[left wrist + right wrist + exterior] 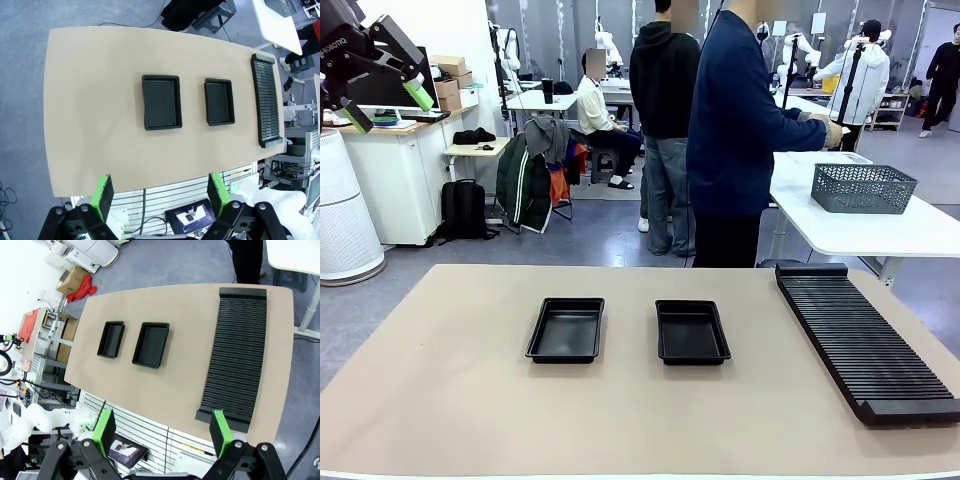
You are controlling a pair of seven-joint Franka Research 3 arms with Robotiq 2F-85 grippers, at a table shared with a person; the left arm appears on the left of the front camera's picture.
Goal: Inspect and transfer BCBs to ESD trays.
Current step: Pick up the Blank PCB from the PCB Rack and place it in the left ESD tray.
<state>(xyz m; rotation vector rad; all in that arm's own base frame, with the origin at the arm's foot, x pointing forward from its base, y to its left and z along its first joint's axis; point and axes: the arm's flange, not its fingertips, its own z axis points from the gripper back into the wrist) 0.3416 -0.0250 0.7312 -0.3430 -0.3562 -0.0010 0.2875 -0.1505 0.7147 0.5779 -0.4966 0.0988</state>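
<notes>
Front view: two empty black ESD trays [566, 302] sit side by side mid-table, with a ribbed rack [865, 345] to my right. My left gripper [161, 195] and right gripper [162, 431] hang high, jaws wide, holding nothing. A BCB lowered askew could catch a raised rim and tip out.

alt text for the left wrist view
From high above: a tan table with two empty black ESD trays side by side and a long black slotted rack to their right. The left pincer hangs open below.

Bare table [440, 400] around left tray [565, 330], right tray [692, 332]; slotted rack [865, 340] far right.
</notes>
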